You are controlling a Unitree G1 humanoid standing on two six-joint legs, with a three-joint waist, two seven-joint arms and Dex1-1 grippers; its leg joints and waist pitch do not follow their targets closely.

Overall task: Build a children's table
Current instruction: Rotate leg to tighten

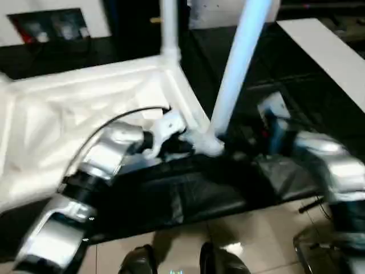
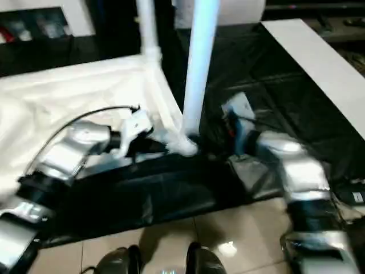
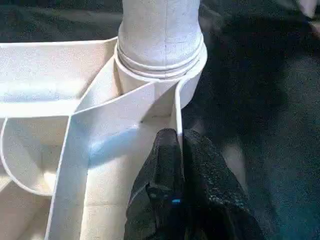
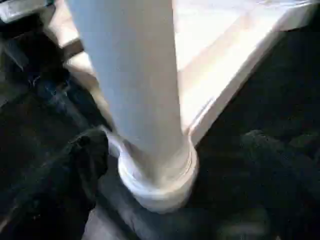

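While left fingers [image 3: 172,165] pinch tabletop rim [image 3: 177,107] | leg [image 3: 160,30] in corner socket [image 3: 192,82] | right fingers [image 4: 90,155] wide apart

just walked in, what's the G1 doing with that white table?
It is assembling the children's table. The white top lies ribbed side up on the black cover, with two legs standing in corner sockets: a near leg and a far leg. The left hand is shut on the top's rim beside the near socket. The right hand's fingers stand open on either side of the near leg's base.
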